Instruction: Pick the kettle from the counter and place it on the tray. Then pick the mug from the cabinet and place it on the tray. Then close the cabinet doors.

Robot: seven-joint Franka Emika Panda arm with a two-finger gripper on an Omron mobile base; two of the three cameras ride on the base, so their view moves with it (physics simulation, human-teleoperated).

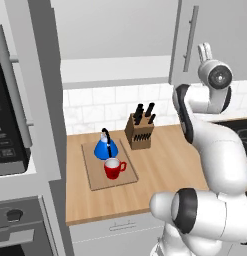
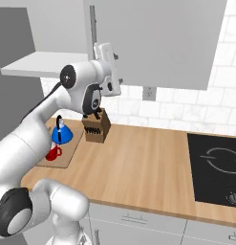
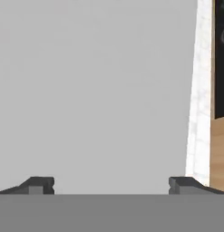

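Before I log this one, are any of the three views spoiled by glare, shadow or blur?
Left base view: even, soft light, only a faint shine on the glossy blue cone-shaped kettle. Right base view: soft edges, small red mug still readable. Hand view: flat featureless pale grey cabinet door, sharp dark open gripper tips.

The left base view looks forward and down from behind the arm, with the fingers high at its right against a cabinet door [image 1: 207, 35]. The right base view faces the same counter [image 2: 153, 162] from the other side, the fingers up at its left. Both share the tray [image 1: 97, 177], knife block [image 1: 140, 131] and tiled wall. The hand view sits very close to the door [image 3: 95, 90], just ahead of the fingertips [image 3: 41, 185].
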